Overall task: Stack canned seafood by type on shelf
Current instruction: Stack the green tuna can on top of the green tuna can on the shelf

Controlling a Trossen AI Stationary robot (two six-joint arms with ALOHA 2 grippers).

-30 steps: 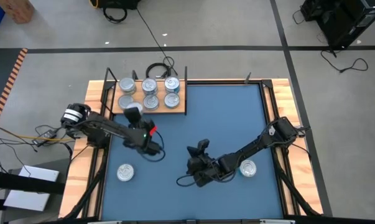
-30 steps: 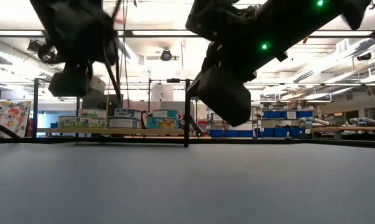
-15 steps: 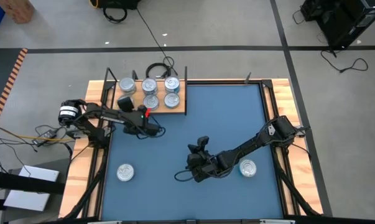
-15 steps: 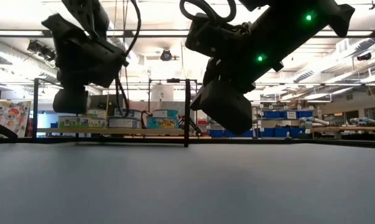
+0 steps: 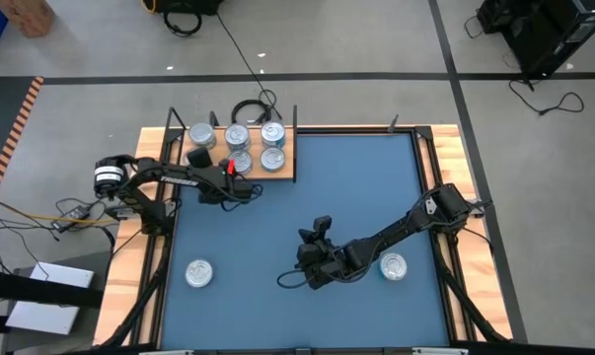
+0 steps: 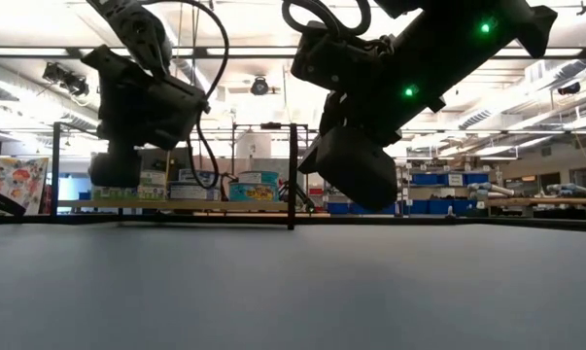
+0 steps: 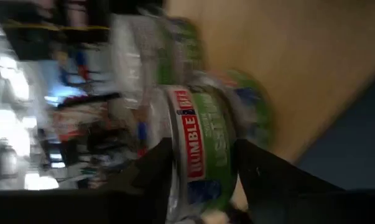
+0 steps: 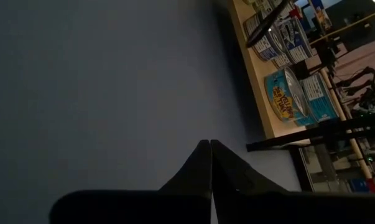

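Observation:
The shelf is a light wooden board at the mat's far-left corner, with several silver tins standing on it. My left gripper is at the board's near-left part, part open at a green-labelled tin. Another green tin stands on the board just beyond it. My right gripper hovers shut over the middle of the blue mat, holding nothing; its closed fingers point toward the shelf. Two loose tins rest on the mat: one near left, one beside my right arm. My left gripper holds its two fingers part open at the green-labelled tin. The fingers reach over the board from the mat side. Whether the tin rests on anything, I cannot tell.
Thin black uprights stand at the shelf's corners. A coiled black cable lies behind the shelf. Wooden rails edge the blue mat. My right arm hangs over the mat's middle.
My left gripper has moved from over the mat's left-middle toward the far edge, arriving at the shelf's near-left part. My right arm has kept almost still.

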